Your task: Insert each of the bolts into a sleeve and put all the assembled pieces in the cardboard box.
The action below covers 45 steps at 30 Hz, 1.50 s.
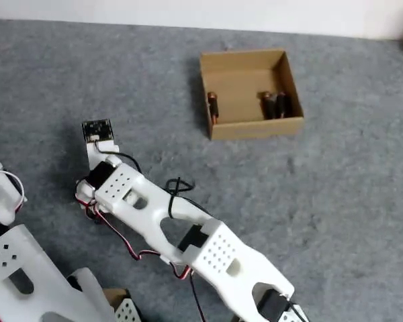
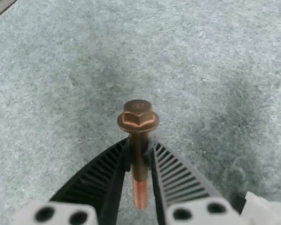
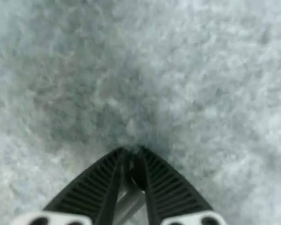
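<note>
My left gripper (image 2: 139,143) is shut on a copper bolt (image 2: 138,119). Its shank sits between the fingers and its hex flange head points away from the wrist, above bare carpet. My right gripper (image 3: 131,152) has its tips down at the carpet and is shut. In the high view the right arm (image 1: 127,191) stretches across to the middle left, its wrist covering the gripper. The cardboard box (image 1: 250,127) stands at the back and holds assembled pieces (image 1: 213,106) (image 1: 274,104).
Grey carpet covers the whole table. The left arm's white body (image 1: 3,198) fills the lower left corner, close beside the right arm's wrist. Open carpet lies between the arms and the box and to the right.
</note>
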Motion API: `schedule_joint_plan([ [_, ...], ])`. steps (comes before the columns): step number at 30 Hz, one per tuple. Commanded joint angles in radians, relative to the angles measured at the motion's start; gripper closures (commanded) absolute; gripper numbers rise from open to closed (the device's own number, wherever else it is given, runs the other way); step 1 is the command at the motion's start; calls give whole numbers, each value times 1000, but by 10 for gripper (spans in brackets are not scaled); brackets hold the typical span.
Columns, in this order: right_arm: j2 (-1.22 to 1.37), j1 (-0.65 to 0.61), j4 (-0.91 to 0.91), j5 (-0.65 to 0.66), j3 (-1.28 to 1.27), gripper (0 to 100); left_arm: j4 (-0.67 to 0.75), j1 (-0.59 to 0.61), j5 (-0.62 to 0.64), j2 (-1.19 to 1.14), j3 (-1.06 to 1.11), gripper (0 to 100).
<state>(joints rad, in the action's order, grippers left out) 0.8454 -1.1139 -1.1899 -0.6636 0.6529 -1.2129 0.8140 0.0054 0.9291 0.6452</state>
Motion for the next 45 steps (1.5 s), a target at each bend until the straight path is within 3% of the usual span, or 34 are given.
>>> schedule_joint_plan([
  [1, -35, 19, -108, -3, 125, 988, 14, -2, 8, 25, -47, 995],
  [9, -30, 35, -305, -9, 315, 810, 14, -2, 9, 25, -47, 995],
  [11, -30, 16, -340, -49, 332, 810, 14, -2, 9, 25, -47, 995],
  [16, -25, -12, -351, -393, 328, 810, 14, -2, 9, 25, -47, 995],
  [29, 185, -76, -209, -407, 358, 810, 14, -1, 9, 25, -50, 995],
  [37, 174, -85, -252, -416, 361, 810, 14, -1, 9, 25, -50, 995],
  [42, 173, -88, -323, -612, 361, 811, 15, 4, 9, 25, -53, 995],
  [45, 177, -90, -335, -660, 361, 812, 9, 4, 9, 25, -64, 995],
])
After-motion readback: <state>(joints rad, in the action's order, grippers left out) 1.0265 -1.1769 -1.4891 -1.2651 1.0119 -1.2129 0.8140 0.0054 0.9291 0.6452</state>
